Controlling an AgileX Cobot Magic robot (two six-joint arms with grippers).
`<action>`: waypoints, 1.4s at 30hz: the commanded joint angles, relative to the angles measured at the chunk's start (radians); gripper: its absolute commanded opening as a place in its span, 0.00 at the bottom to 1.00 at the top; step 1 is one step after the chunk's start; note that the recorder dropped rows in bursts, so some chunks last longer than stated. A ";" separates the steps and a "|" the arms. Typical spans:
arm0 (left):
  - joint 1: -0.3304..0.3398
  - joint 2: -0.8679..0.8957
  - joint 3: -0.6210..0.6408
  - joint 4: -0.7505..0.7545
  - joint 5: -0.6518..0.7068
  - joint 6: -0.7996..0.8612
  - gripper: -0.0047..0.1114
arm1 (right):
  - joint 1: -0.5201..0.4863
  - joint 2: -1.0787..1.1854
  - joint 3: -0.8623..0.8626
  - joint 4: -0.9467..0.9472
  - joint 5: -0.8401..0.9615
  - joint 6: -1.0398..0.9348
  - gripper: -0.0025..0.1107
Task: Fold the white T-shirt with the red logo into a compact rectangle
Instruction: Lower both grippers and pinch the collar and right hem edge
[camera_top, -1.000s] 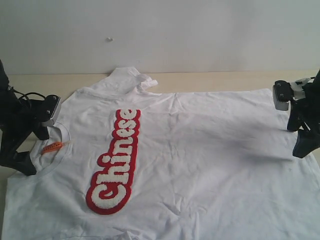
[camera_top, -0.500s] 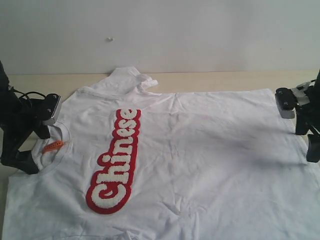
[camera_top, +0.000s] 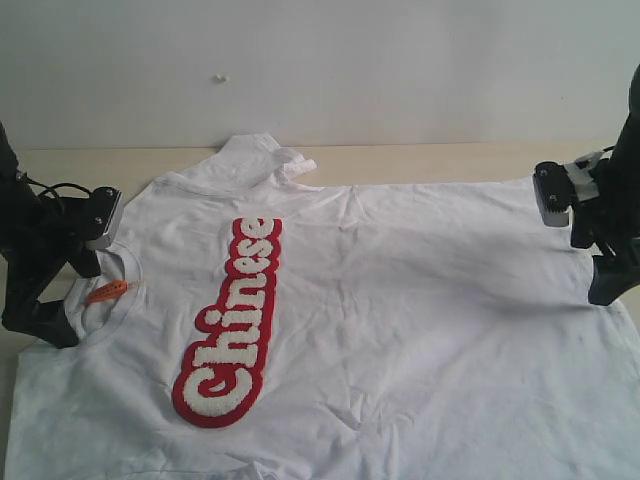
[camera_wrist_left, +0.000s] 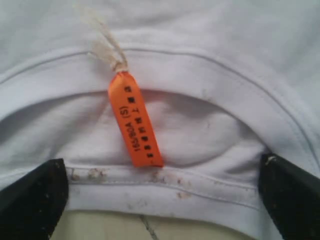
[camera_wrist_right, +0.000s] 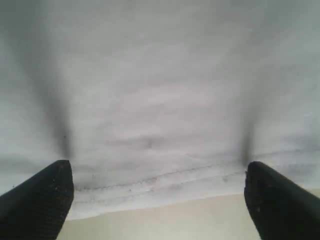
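The white T-shirt lies spread flat, chest up, with its collar at the left and its hem at the right. The red logo runs down the chest. My left gripper stands open at the neck, and its fingers straddle the collar's back band beside the orange neck tag. My right gripper is open near the middle of the hem. Its fingers stand on either side of the hem edge, gripping nothing.
The shirt covers most of the pale wooden table. A white wall rises right behind it. One sleeve bunches up at the back edge. Bare table shows under both grippers, by the collar and by the hem.
My right gripper swung out to the right, then came back left and slightly up over the middle part of the hem. The left gripper and the shirt have not moved.
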 joint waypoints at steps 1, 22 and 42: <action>-0.002 0.012 -0.001 -0.014 -0.028 -0.007 0.95 | 0.002 0.039 -0.007 0.032 -0.010 0.001 0.80; -0.002 0.012 -0.001 -0.014 -0.029 -0.007 0.95 | 0.001 0.079 -0.007 0.126 -0.012 0.012 0.80; -0.002 0.012 -0.001 -0.014 -0.029 -0.009 0.95 | 0.001 0.079 -0.007 0.169 -0.007 0.020 0.80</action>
